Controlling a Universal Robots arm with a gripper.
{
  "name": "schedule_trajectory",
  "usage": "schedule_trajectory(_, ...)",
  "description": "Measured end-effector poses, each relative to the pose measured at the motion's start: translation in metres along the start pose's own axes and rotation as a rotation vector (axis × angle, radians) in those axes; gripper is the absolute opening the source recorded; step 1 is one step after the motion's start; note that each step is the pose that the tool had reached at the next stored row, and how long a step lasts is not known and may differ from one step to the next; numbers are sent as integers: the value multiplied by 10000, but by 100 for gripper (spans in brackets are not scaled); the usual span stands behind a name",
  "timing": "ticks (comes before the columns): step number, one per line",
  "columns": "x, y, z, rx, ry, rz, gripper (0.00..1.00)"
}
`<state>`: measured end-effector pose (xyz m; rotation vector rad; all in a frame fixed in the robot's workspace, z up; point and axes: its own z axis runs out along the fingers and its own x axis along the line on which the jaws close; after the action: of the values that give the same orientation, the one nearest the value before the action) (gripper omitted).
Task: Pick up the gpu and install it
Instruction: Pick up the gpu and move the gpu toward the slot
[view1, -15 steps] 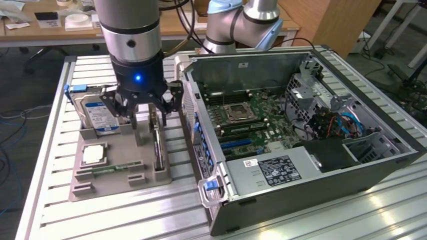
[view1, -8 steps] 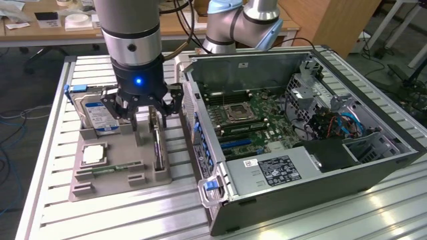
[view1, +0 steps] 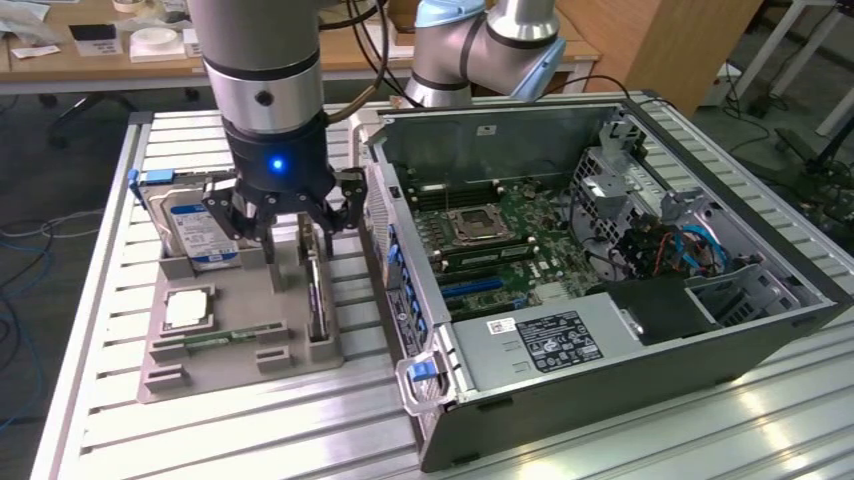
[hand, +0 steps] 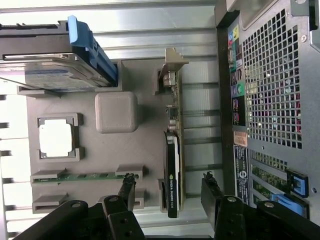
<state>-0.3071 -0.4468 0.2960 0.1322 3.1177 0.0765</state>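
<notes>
Overhead, arm (view1: 260, 60) upright, tool (view1: 299, 243) spread wide astride gpu (hand: 173, 170)

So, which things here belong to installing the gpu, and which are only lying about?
Job: thin black-faced gpu card with silvery bracket; open gripper above it; open black computer case.
Lying about: blue-labelled silver hard drive; square silvery processor chip; narrow green memory stick.

we see bright, even room light from above in the exterior view, leaving pale glare streaks on the worktop (view1: 754, 420) slats and soft shadow inside the computer case (view1: 641, 385). a blue lamp (view1: 276, 163) glows on the tool (view1: 296, 238) (small but vivid). in the wrist view, slats beside the grey tray (hand: 100, 150) wash out white.
</notes>
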Motion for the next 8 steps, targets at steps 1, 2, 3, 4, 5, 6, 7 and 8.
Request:
schedule_trajectory(1, 0, -1, 13, 0, 0, 0, 65)
schedule_trajectory(2, 0, -1, 25, 0, 0, -1, 65)
schedule_trajectory(3, 1, -2, 36, 1, 0, 0, 65)
schedule_trajectory(4, 1, -2, 46, 0, 0, 0, 65)
schedule_trajectory(5, 1, -3, 56, 1, 0, 0, 65)
schedule_trajectory(6, 1, -3, 67, 1, 0, 0, 65)
schedule_trajectory(7, 1, -4, 77, 1, 1, 0, 65)
schedule_trajectory(8, 2, -4, 88, 1, 1, 0, 65)
